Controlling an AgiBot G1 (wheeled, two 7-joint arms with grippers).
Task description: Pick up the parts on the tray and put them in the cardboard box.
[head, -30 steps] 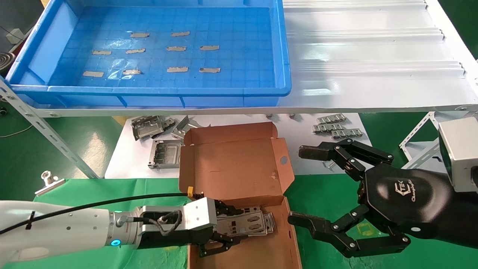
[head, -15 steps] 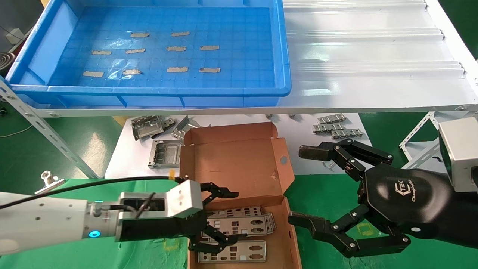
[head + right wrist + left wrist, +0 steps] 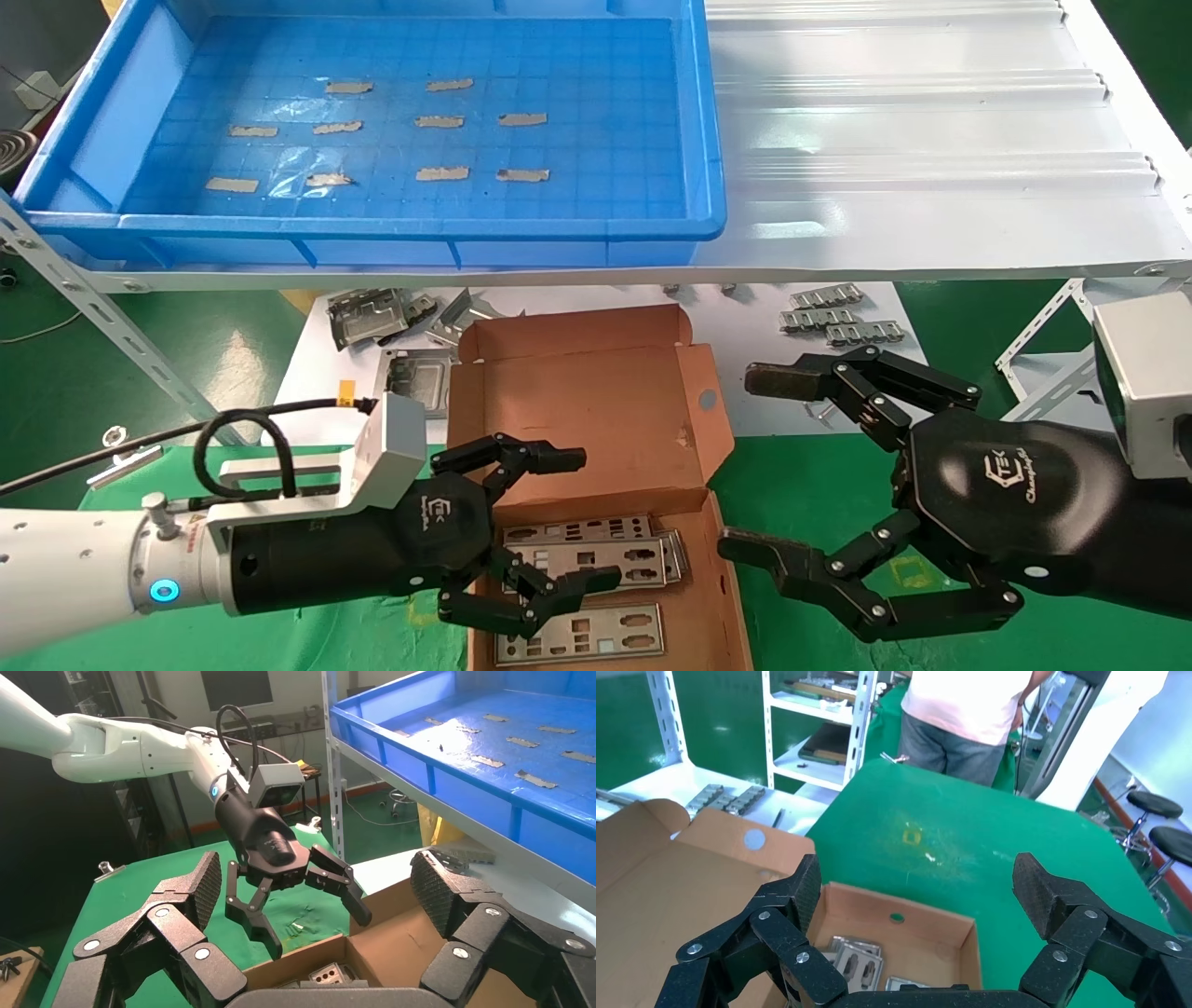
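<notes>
The blue tray (image 3: 93, 140) on the shelf holds only grey tape strips; no parts lie in it. Below it the cardboard box (image 3: 596, 401) stands open, with silver parts (image 3: 596, 552) stacked inside and one more plate (image 3: 582, 638) lying near the front. My left gripper (image 3: 589, 518) hovers open and empty over the box's left side. In the left wrist view that gripper (image 3: 919, 885) frames the box (image 3: 926, 917) and the plates (image 3: 857, 966). My right gripper (image 3: 748, 461) waits open and empty just right of the box, and the right wrist view shows it (image 3: 316, 881) open too.
Grey stamped frames (image 3: 371, 317) and ridged clips (image 3: 838, 321) lie on a white sheet behind the box. A white corrugated sheet (image 3: 931, 140) fills the shelf beside the tray. A slanted shelf upright (image 3: 112, 326) stands at left. A person (image 3: 968, 720) stands beyond the green table.
My left gripper let go of a plate, which now lies at the front of the box. It opened, lifted and drew back to the left. The right arm stayed still.
</notes>
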